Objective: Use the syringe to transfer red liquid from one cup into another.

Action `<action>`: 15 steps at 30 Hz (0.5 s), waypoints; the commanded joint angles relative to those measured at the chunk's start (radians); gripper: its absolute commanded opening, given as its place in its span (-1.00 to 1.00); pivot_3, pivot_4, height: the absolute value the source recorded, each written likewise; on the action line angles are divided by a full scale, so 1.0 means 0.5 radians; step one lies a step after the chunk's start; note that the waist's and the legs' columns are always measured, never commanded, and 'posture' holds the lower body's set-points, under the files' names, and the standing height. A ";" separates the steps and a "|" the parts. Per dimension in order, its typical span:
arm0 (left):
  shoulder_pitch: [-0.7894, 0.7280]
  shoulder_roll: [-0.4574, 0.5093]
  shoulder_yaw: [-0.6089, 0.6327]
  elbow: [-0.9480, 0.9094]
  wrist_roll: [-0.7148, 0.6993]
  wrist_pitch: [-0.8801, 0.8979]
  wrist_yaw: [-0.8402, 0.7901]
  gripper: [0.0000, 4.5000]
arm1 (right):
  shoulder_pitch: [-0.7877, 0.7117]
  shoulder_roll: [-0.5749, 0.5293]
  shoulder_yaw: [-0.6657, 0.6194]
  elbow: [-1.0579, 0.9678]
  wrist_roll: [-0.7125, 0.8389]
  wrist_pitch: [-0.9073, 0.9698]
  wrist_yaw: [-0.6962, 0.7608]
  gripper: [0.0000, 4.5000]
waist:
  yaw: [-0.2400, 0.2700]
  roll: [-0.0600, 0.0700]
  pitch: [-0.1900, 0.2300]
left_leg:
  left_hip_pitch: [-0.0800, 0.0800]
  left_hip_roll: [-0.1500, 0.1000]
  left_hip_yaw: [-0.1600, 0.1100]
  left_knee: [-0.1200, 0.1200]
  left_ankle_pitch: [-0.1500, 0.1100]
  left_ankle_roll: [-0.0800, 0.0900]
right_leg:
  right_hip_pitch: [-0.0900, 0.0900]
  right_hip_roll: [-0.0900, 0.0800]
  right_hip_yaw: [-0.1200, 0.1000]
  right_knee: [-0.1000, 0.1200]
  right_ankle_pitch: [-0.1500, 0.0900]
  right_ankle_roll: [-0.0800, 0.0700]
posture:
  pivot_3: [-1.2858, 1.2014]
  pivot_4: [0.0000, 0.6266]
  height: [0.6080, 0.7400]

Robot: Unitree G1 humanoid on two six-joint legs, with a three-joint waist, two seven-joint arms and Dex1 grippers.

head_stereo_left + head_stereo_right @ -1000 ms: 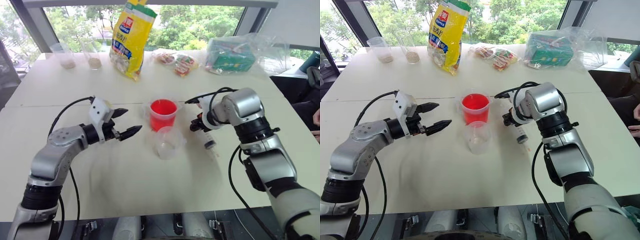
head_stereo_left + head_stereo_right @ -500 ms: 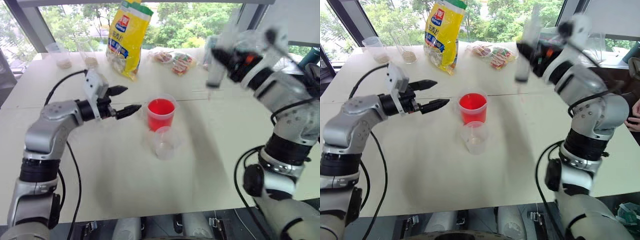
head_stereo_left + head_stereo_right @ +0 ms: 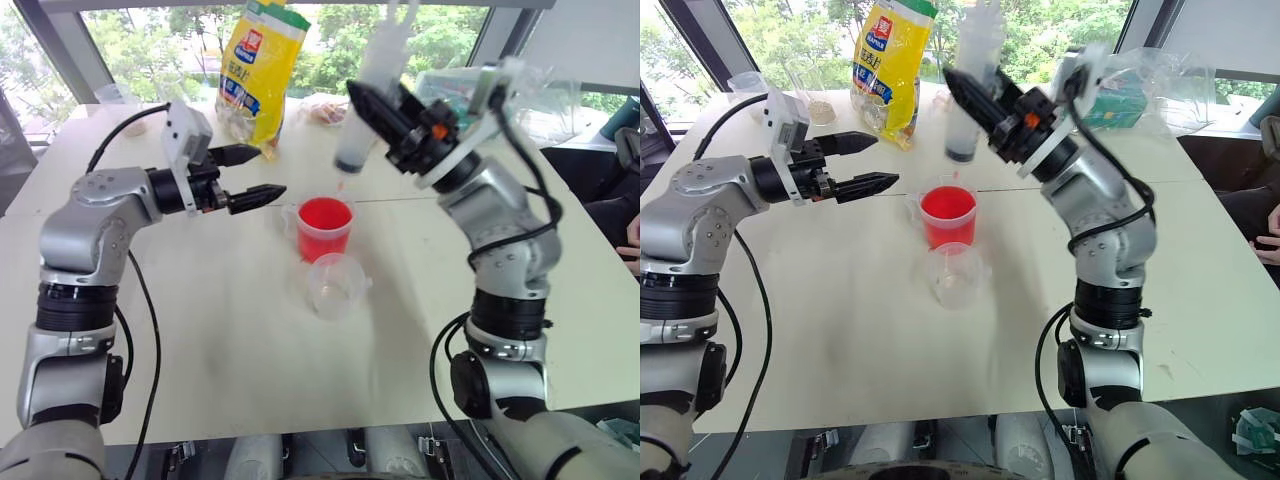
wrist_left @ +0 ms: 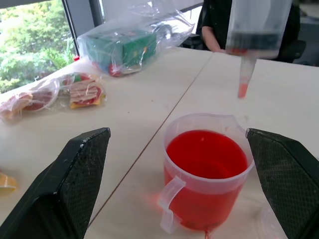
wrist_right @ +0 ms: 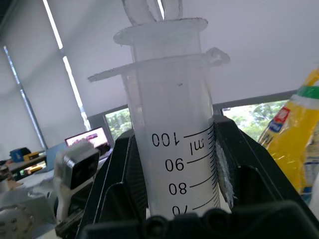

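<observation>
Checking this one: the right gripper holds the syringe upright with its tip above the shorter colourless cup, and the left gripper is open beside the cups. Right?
Not quite. The syringe, held by the right gripper, has its tip above the taller cup of red liquid, not the shorter colourless cup; the left wrist view shows it. The left gripper is indeed open.

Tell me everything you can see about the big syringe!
The syringe is a thick clear plastic tube with black number marks, a black plunger seal low inside, a flange on top and a narrow tip tinted red. It hangs upright, tip down, in the air above the cup of red liquid, not touching it. The right gripper is shut on its barrel, one black finger on each side.
</observation>
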 commanded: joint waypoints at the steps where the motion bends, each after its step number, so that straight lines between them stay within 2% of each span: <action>1: -0.021 0.064 0.073 -0.120 -0.081 0.075 -0.035 1.00 | 0.087 0.059 0.214 0.188 -0.237 -0.378 0.118 -0.35 | -0.001 0.000 0.000 | 0.000 0.000 0.000 0.000 0.000 0.000 | 0.000 0.000 0.000 0.000 0.000 0.000 | 0.03 -0.52 1.00; 7: 0.020 0.103 0.089 -0.222 -0.156 0.145 -0.053 1.00 | 0.172 0.098 0.305 0.438 -0.381 -0.656 0.168 -0.35 | 0.004 0.001 0.004 | 0.000 0.000 0.000 0.000 0.001 -0.002 | 0.000 0.000 0.001 0.000 0.000 0.000 | 0.03 -0.52 1.00; 15: -0.107 -0.012 0.055 -0.260 -0.243 0.199 0.020 1.00 | 0.216 0.090 0.359 0.496 -0.466 -0.773 0.187 -0.35 | 0.004 0.001 0.004 | 0.000 0.000 -0.001 0.000 0.002 -0.004 | 0.000 0.000 0.001 0.001 0.000 0.000 | 0.03 -0.52 1.00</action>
